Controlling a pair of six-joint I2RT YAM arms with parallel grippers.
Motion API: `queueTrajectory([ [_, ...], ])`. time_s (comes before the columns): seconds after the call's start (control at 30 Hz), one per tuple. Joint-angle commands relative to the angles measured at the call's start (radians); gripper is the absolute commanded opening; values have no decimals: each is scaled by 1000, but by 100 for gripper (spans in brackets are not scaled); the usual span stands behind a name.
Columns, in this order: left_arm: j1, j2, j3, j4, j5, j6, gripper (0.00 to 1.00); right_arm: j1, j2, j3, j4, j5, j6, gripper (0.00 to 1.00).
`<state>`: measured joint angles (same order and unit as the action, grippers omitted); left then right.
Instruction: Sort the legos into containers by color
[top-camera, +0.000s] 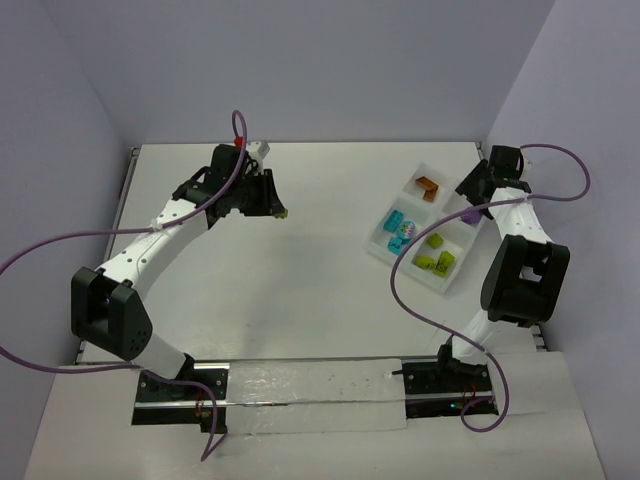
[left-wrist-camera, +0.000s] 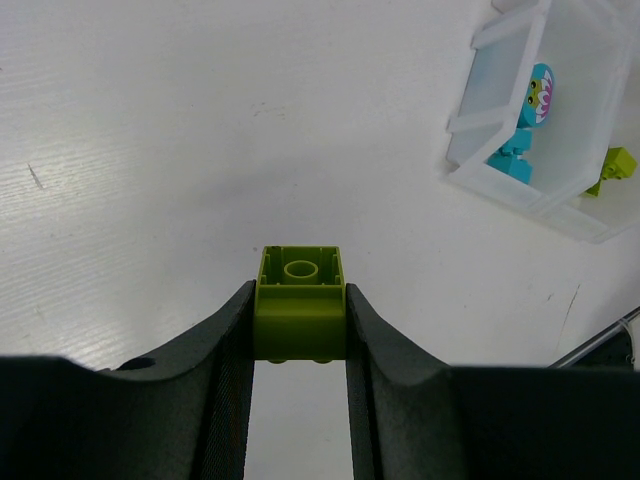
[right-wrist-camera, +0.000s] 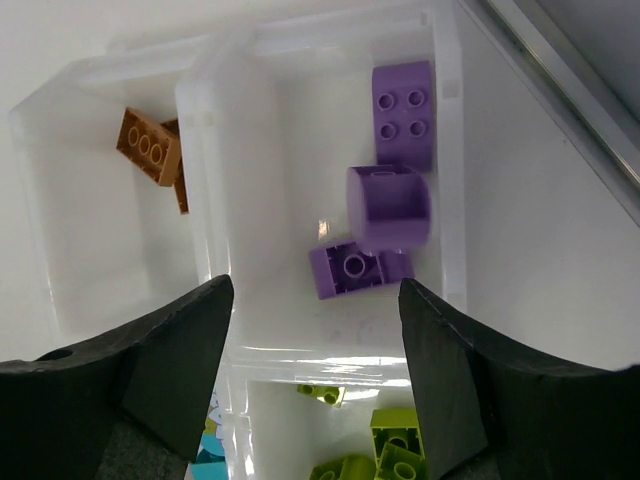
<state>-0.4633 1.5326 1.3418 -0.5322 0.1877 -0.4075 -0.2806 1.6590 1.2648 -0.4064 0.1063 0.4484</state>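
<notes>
My left gripper (top-camera: 279, 207) is shut on a lime green lego (left-wrist-camera: 300, 304), held above the bare table left of the white divided tray (top-camera: 385, 247); the brick sits between the fingertips (left-wrist-camera: 235, 320) in the left wrist view. My right gripper (right-wrist-camera: 315, 300) is open and empty above the tray's far right compartment, which holds three purple legos (right-wrist-camera: 385, 205). Orange legos (right-wrist-camera: 150, 148) lie in the far left compartment, lime green legos (right-wrist-camera: 395, 440) in the near right one, cyan legos (top-camera: 399, 226) in the middle left one.
The tray's corner with a cyan piece (left-wrist-camera: 535, 95) shows at the upper right of the left wrist view. The right wall and the table's metal edge (right-wrist-camera: 560, 80) run close beside the tray. Purple cables loop off both arms.
</notes>
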Motion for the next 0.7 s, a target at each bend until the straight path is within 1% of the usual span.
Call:
queueTrajectory([
  [0.0,-5,-25,46,5,14,-11,0,3,-76,39,55,-41,-13,75],
  [0.1,-5,-31,56,1,27,-12,0,38,-165,28,76,-72,-55,75],
  [0.17,-5,-33,59,2,39,-15,0,68,-199,21,93,-127,-87,74],
  [0.2,-5,-34,60,8,66,-17,0,105,-242,4,129,-197,-119,73],
  [0.27,-5,-36,59,20,91,-24,0,175,-294,-6,152,-255,-185,70],
  [0.33,-5,-38,60,29,120,-30,0,288,-324,-8,152,-315,-236,68],
  [0.4,-5,-38,60,42,155,-42,0,407,-337,-4,135,-376,-289,68],
  [0.47,-5,-38,62,54,179,-52,0,480,-341,-8,125,-433,-315,68],
  [0.57,-5,-39,72,56,219,-63,0,567,-334,-7,103,-517,-354,66],
  [0.67,-6,-36,82,57,268,-80,0,622,-308,16,35,-576,-427,68],
])
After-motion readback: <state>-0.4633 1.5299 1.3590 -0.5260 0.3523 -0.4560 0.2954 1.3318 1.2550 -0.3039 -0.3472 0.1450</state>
